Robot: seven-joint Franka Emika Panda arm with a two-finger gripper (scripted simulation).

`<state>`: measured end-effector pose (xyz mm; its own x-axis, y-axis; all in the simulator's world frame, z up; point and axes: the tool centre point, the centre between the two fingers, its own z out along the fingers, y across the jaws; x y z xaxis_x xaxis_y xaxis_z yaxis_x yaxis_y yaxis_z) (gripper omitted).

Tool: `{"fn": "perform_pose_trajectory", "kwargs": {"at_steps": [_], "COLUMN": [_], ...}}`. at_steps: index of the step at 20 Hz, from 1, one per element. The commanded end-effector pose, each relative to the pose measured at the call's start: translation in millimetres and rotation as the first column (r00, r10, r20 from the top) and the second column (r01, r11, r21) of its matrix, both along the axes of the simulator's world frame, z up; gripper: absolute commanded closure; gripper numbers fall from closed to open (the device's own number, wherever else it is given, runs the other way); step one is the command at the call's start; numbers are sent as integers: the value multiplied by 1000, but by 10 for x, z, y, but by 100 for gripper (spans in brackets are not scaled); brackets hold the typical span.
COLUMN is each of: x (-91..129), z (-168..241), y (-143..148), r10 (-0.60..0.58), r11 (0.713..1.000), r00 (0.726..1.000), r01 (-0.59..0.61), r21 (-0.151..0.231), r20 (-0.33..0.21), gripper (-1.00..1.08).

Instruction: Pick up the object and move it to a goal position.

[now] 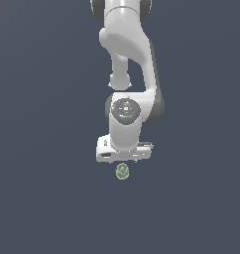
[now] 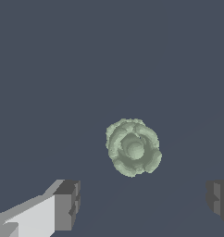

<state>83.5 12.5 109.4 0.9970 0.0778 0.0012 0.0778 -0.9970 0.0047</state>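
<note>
Flat slate-blue ground fills both views, with no edge, wall or horizon to break it. Across the exterior view's left side it runs plain and unmarked. At the middle of that view the white Panda arm comes down from the top edge, bends through a rounded elbow and ends in a wrist joint with a dark round cap facing the camera. Under the wrist sits the wide white hand block, and the gripper points downward from it; its fingers are too short and shadowed here to make out singly.

Just below the hand block, close to its underside and near its centre line, sits the object, a small pale grey-green lump, far narrower than the block above it. Whether it touches the gripper cannot be told from this view. The exterior view's right side is plain ground again.

In the wrist view the object appears as a lumpy rosette with darker green mottling, lying on the ground. One grey finger pad on a white finger shows at one side of the picture, and the other finger's pad is cut by the opposite edge. The jaws stand wide apart, with the object between their lines but ahead of the tips, touching neither pad.
</note>
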Motion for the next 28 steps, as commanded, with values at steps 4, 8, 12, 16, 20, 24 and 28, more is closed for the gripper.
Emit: {"fn": "perform_pose_trajectory", "kwargs": {"at_steps": [4,8,12,16,20,24,28], "x": [119,154,150,149,145,143,154], "z": [-96,-129,-134,-229,-443,-613,-645], "y": [-11,-16,-17,-18,-16,-18,-18], "r10": [11,15,14,14,15,15,15], "r11": [1000,1000,1000,1000,1000,1000,1000], "r00": [1000,1000,1000,1000,1000,1000,1000], "r01": [-11,-14,-14,-14,-15,-15,-15], "r21": [3,4,4,4,4,4,4], "r20": [-1,-2,-2,-2,-2,-2,-2], "gripper": [-92,-92,-92,-92,-92,-92,-92]}}
